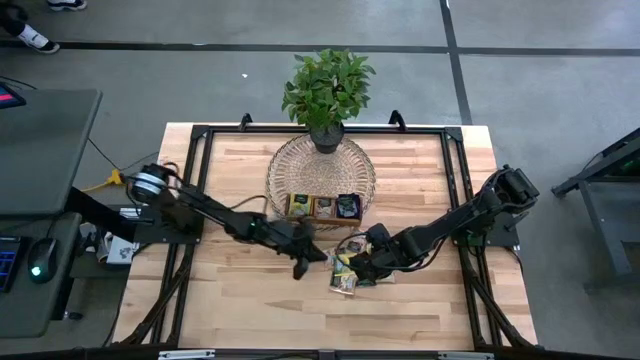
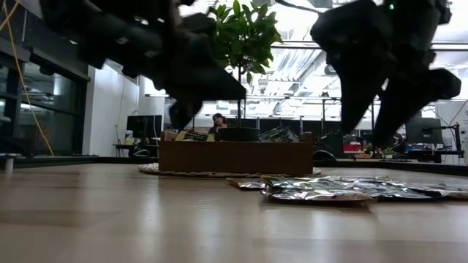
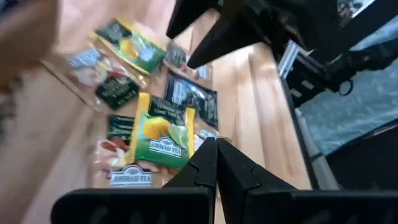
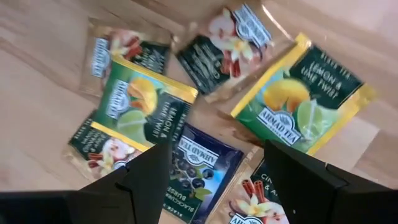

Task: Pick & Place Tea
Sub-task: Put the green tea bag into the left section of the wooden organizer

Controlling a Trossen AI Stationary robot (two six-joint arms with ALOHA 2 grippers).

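A loose pile of tea sachets (image 1: 348,272) lies flat on the wooden table, right of centre, with yellow-green, dark blue and dark green wrappers (image 4: 280,106) (image 3: 158,134). My right gripper (image 4: 217,180) hangs open just above the pile, pointing steeply down, one finger on each side of a blue sachet (image 4: 199,165). My left gripper (image 3: 214,155) is shut on nothing, left of the pile and above the table (image 1: 300,258). The brown wooden tray (image 1: 323,207) stands behind the pile, and sachets (image 2: 190,136) stick up out of its compartments.
The tray rests on the near part of a round woven mat (image 1: 290,160). A potted plant (image 1: 327,90) stands at the mat's far side. A black frame (image 1: 455,180) runs along the table's edges. Bare wood lies at the near left (image 1: 220,300).
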